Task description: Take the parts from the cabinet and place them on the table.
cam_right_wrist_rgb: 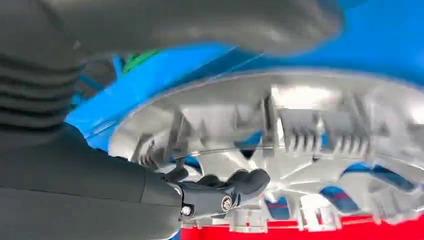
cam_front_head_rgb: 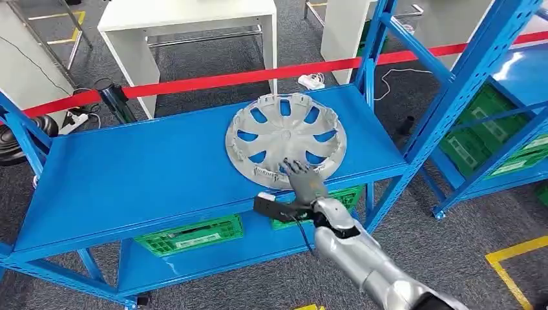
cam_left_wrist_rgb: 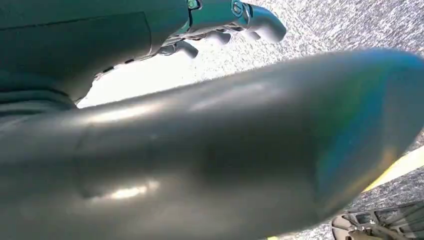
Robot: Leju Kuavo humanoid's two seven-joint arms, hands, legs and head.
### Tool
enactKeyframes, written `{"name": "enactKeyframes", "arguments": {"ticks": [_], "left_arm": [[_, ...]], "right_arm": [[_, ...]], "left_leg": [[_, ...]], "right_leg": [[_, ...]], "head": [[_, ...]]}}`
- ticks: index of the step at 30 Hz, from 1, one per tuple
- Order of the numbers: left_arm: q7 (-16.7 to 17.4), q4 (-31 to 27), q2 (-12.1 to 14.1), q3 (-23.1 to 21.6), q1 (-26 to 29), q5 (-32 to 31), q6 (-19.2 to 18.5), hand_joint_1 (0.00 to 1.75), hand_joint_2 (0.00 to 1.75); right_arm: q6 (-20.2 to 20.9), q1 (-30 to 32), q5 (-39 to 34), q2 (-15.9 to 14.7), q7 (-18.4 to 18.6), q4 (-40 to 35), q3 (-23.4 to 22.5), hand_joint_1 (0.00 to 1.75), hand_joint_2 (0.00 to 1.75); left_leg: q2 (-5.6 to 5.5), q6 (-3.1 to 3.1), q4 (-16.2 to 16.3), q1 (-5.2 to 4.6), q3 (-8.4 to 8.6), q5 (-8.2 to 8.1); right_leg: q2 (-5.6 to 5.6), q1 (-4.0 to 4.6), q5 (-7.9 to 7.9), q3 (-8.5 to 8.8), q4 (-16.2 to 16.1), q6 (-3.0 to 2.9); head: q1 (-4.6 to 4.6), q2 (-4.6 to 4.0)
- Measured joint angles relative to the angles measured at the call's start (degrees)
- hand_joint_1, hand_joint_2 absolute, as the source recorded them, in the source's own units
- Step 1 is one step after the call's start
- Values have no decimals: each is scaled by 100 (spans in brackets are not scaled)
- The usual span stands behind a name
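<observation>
A silver wheel cover (cam_front_head_rgb: 284,139) lies inner side up on the top shelf of the blue cabinet (cam_front_head_rgb: 129,174), right of the middle and close to the front edge. My right hand (cam_front_head_rgb: 304,181) reaches over its near rim. In the right wrist view the dark fingers (cam_right_wrist_rgb: 220,190) curl onto the ribbed inner face of the cover (cam_right_wrist_rgb: 325,130), while the thumb stays apart from the rim, with blue shelf showing between them. The cover sits flat on the shelf. My left hand (cam_left_wrist_rgb: 235,20) hangs over the grey floor with nothing in it.
Green crates (cam_front_head_rgb: 190,236) stand on the lower shelf. A red barrier tape (cam_front_head_rgb: 226,79) runs behind the cabinet, with a white table (cam_front_head_rgb: 187,16) beyond it. A second blue rack (cam_front_head_rgb: 491,129) with green crates stands to the right. The left half of the top shelf is bare.
</observation>
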Motion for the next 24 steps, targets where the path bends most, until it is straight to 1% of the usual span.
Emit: {"name": "enactKeyframes", "arguments": {"ticks": [5, 11, 12, 13, 18, 24], "left_arm": [[-13, -2, 11, 0, 4, -42, 0, 0, 0], [57, -2, 9, 0, -29, -61, -2, 0, 0], [66, -2, 9, 0, -29, -61, -2, 0, 0], [72, -2, 9, 0, -28, -61, -2, 0, 0], [107, -2, 9, 0, -22, -61, -2, 0, 0], [52, -2, 9, 0, -9, -42, 0, 0, 0]], "right_arm": [[144, 143, -131, -61, 186, -166, -114, 0, 175], [518, 332, 111, -98, 642, -360, -210, 0, 175], [562, 343, 147, -109, 684, -363, -216, 35, 175], [612, 344, 184, -116, 727, -363, -221, 175, 175], [679, 353, 223, -122, 789, -363, -247, 175, 175], [695, 385, 286, -118, 835, -389, -328, 175, 175]], "left_leg": [[-5, 22, 0, 0, 52, -17], [-4, 43, -2, 0, 127, -49], [-5, 46, -3, 0, 141, -56], [-5, 46, -3, 0, 156, -61], [-8, 62, -3, 0, 183, -73], [-9, 75, -4, 0, 217, -90]], "right_leg": [[-10, 1, -15, 69, -25, 22], [-11, 16, -38, 154, -54, 45], [-12, 16, -41, 173, -58, 46], [-12, 17, -45, 189, -62, 49], [-15, 16, -52, 233, -84, 59], [-16, 15, -60, 279, -105, 70]], "head": [[0, 0], [0, -2], [0, 0], [0, 0], [0, 0], [0, 0]]}}
